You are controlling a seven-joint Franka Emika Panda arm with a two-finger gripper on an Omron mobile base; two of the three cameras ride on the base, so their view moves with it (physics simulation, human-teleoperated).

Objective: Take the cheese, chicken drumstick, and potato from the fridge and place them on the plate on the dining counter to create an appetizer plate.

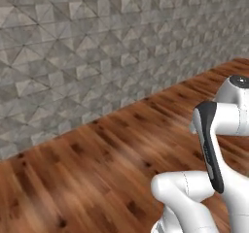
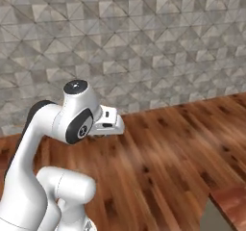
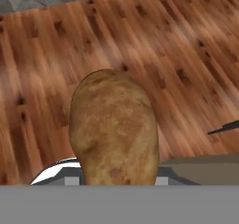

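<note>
Left to right in the hand view: bare wooden floor [image 3: 37, 78], then one potato [image 3: 114, 129] dead centre, rising from the bottom edge and hiding the fingertips, then more floor and a dark thin streak at the right edge, too small to identify. Seemingly carried in the gripper, raised above the floor; finger spread hidden behind the lump, so no saying how wide, only that the potato sits where the tips should be and looks clamped there.

Handling, as a judgement: firm, dense, fairly heavy for its size, not fragile. Skin matte and mottled, likely decent friction, but the rounded oval shape invites rolling or twisting between flat pads. Best held across the narrow middle, squarely, not near a tapered end. Gentle set-down advised, since round things wander on a shallow dish.

In the base views: one white arm [image 1: 214, 144] folded close over the base, elbow high, against a grey tiled wall [image 2: 144, 42] and the same floor. At the lower right corner of the right base view, one reddish-brown corner of a counter [image 2: 233, 201] over a beige side.

Count: one potato, one arm, one counter corner.
</note>
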